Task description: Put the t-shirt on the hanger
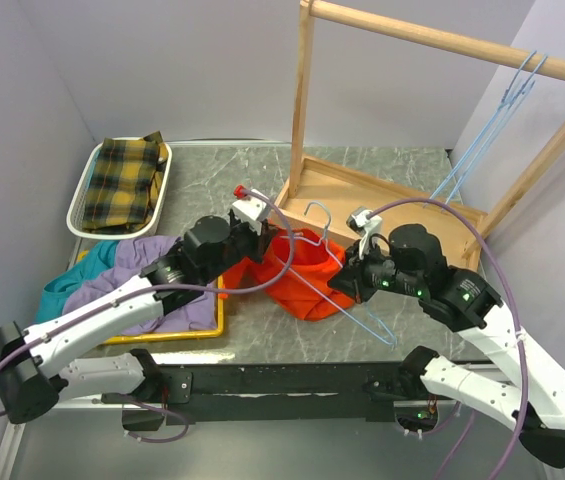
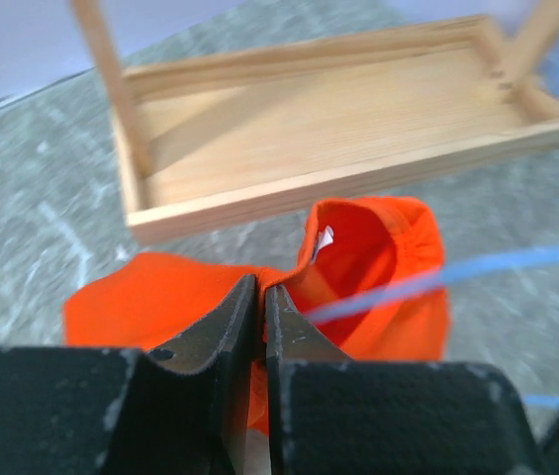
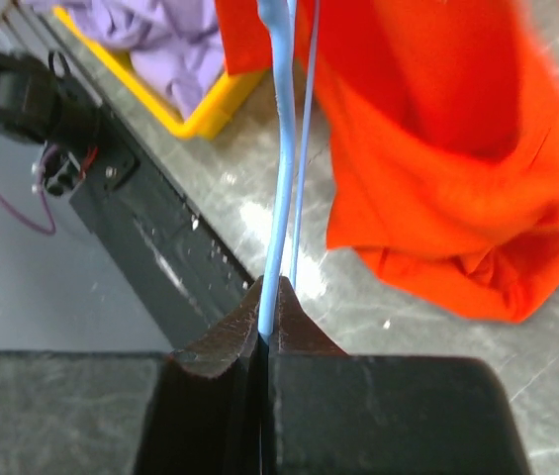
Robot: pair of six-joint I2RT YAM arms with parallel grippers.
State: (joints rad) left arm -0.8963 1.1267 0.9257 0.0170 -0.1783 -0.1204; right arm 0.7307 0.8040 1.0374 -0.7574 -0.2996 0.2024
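pale walls [image 1: 212, 60] enclose a grey marbled table [image 1: 222, 165] with wooden rack [image 1: 303, 110].

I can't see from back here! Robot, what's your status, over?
Left gripper shut on t-shirt. Right gripper shut on hanger. T-shirt bunched, not hung yet. Nothing in the way seen.

White shells and black joint housings were seen on the left arm [image 1: 92, 315] and the right arm [image 1: 507, 345]. Purple cables [image 1: 449, 206] were looped along both. Small green lights [image 1: 459, 297] were lit on the right one. Black, textured fingers [image 2: 215, 336] were tapered to points.
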